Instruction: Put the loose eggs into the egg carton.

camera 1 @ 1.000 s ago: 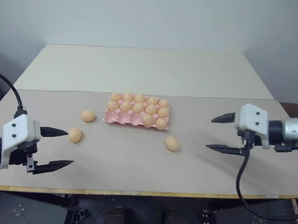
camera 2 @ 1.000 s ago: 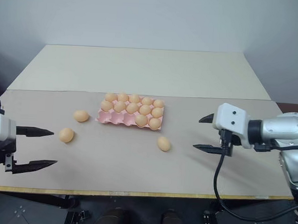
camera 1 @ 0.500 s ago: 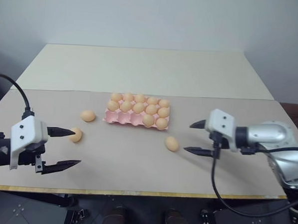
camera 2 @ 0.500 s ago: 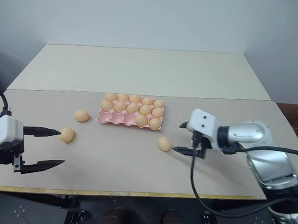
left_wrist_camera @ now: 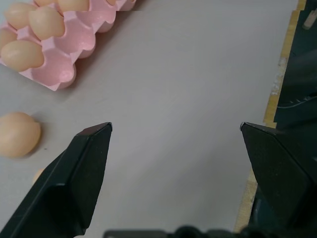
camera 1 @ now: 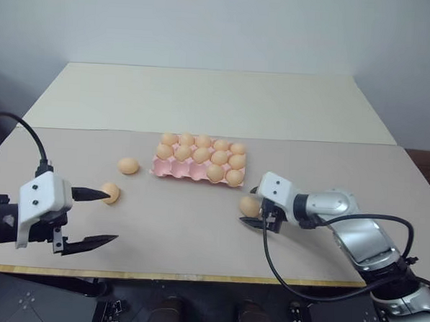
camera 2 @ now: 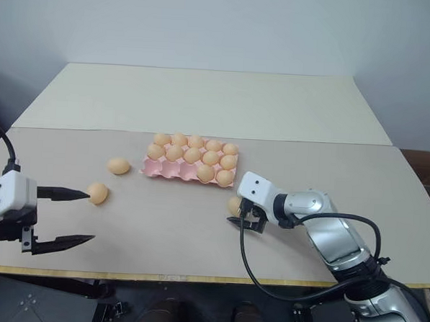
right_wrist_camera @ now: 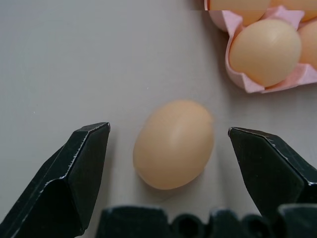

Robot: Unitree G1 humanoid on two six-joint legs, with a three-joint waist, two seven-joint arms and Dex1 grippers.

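A: Listing stock: egg carton (camera 1: 198,160), pink, lidless, mid-bench (camera 1: 197,232); three front-left cups look vacant, though the cups read small from the head views. Three loose eggs: one (right_wrist_camera: 173,144) just off the carton's near right corner, one (camera 1: 128,166) left of the carton, one (camera 1: 111,193) nearer the left claw (camera 1: 97,216).

B: Claws?

A: Right claw (right_wrist_camera: 168,163) spread wide, fingers either side of the first egg, not touching it. Left claw likewise released, nothing in it, one fingertip just beside the third egg.

B: Handling notes?

A: Judged light, rigid, thin-shelled, smooth; likely to roll or squirt out if pinched off-centre. Take hold across the widest middle, pads square on opposite sides, closing gently, no more squeeze than lifts it.
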